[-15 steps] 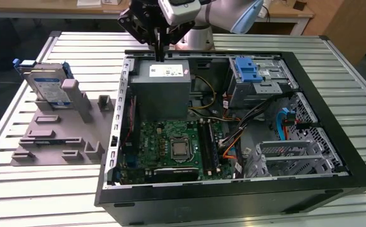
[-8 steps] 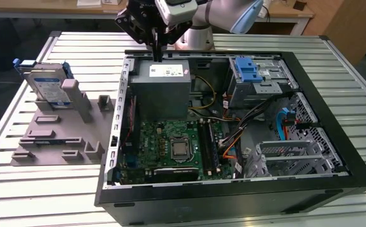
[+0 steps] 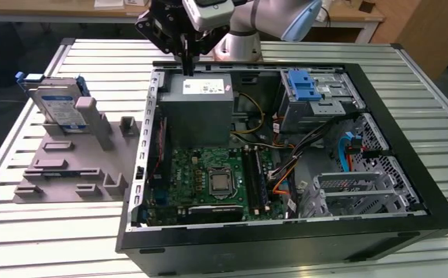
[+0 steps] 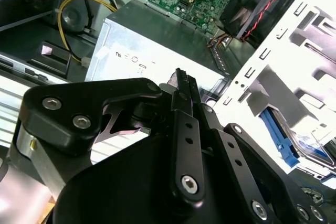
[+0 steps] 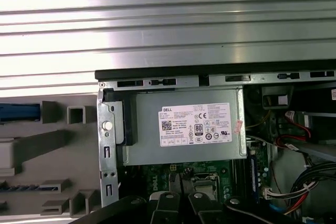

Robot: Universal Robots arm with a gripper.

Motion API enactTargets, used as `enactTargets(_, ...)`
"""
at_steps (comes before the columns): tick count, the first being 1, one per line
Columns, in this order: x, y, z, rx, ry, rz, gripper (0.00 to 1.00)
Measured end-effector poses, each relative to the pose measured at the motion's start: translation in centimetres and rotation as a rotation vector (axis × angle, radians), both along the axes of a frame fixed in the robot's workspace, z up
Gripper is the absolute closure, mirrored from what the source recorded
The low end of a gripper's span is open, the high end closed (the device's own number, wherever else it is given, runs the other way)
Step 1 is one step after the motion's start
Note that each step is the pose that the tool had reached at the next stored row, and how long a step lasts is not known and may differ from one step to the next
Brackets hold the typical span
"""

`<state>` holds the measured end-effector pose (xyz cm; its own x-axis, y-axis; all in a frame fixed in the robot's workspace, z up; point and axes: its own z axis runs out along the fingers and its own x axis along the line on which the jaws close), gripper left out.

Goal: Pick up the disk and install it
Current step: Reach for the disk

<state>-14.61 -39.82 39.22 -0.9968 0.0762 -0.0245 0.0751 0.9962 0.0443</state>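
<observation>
Gripper (image 3: 186, 69) hangs at edge of open PC case (image 3: 286, 246), just above power-supply box (image 3: 196, 104). Fingers pressed together, nothing btwn them. Disk (image 3: 57, 107) stands upright in grey fixture (image 3: 69, 171) on table (image 3: 54, 237), outside case twd exterior view's left. Well apart from gripper, no contact.

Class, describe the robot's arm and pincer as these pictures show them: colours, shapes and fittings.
The arm is a silver-grey tube with rounded joints, one capped pale blue. The pincer is matte black: flat linkage bars pinned with silver screw heads, narrowing to two slim fingers.
</observation>
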Motion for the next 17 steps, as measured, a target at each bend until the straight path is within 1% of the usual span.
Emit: enactTargets(17, -1.2, 0.02, -0.11, 0.0000, 0.0000, 0.000, 0.85)
